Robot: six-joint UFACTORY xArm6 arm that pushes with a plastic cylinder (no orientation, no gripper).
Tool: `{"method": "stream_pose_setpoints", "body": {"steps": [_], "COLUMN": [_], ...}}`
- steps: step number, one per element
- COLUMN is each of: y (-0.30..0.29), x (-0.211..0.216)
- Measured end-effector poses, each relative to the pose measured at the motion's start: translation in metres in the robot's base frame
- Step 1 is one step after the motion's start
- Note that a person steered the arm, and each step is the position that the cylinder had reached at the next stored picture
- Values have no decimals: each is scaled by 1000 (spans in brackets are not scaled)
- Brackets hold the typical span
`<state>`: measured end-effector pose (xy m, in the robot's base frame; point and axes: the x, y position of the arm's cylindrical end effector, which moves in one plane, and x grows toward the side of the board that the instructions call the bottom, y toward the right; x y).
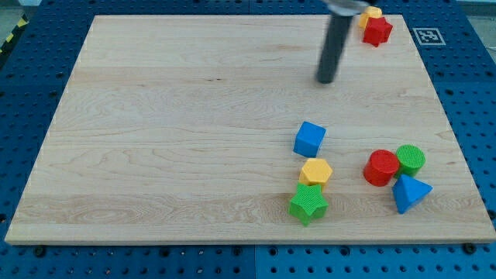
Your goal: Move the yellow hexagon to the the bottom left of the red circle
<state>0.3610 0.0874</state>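
Note:
The yellow hexagon (pixel 316 171) lies in the board's lower right part, touching the green star (pixel 308 204) just below it. The red circle (pixel 381 167) lies to the hexagon's right, a gap apart, and touches the green circle (pixel 411 160). My tip (pixel 325 80) is in the board's upper middle-right, well above the hexagon and not touching any block. A blue cube (pixel 309 139) sits just above the hexagon, between it and my tip.
A blue triangle (pixel 409 192) lies just below the red and green circles. A red star (pixel 377 30) and a yellow block (pixel 371 14) sit together at the board's top right corner. The wooden board (pixel 178 139) rests on a blue pegboard table.

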Motion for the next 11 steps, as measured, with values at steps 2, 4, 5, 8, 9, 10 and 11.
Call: {"method": "stream_pose_setpoints", "body": {"steps": [2,4,5,8,9,10,11], "y": [-125,-141,-141,-40,-17,5,11], "x": [44,155,164,180,180,180,182]}}
